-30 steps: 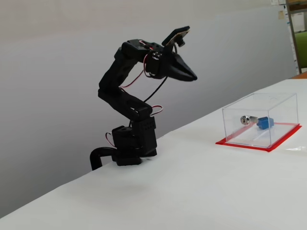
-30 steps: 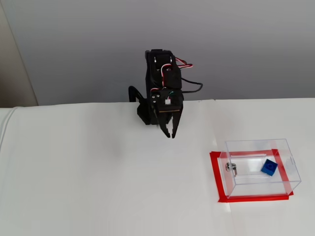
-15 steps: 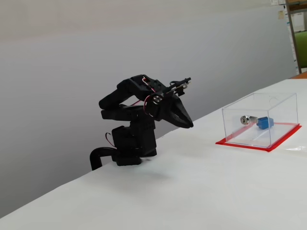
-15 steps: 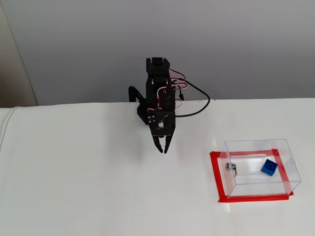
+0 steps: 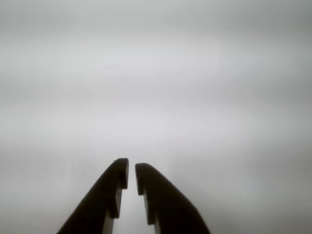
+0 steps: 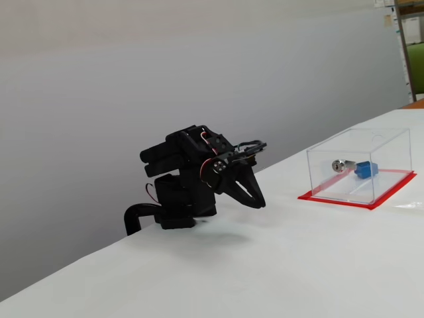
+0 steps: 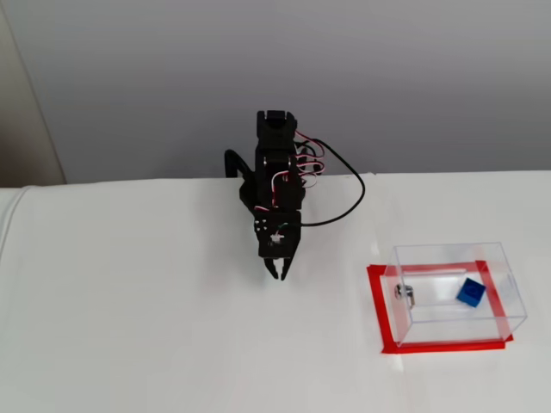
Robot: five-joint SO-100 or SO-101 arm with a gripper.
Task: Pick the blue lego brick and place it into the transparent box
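Observation:
The blue lego brick point(image 6: 366, 169) point(image 7: 469, 293) lies inside the transparent box point(image 6: 391, 140) point(image 7: 448, 255), which stands on a red base. My gripper point(image 6: 261, 203) point(image 7: 278, 275) is folded down close to the arm's base, well to the left of the box in both fixed views, with its tips near the table. In the wrist view the gripper point(image 5: 131, 171) shows two dark fingers almost touching, with nothing between them, over blurred white table.
A small silver metal lock is fitted in the box's side wall. The arm's base point(image 6: 182, 202) is clamped at the table's back edge. White table point(image 7: 155, 327) spreads around, with a grey wall behind.
The arm has folded down from a raised pose, and the gripper has dropped toward the table near the base. Brick and box have stayed put.

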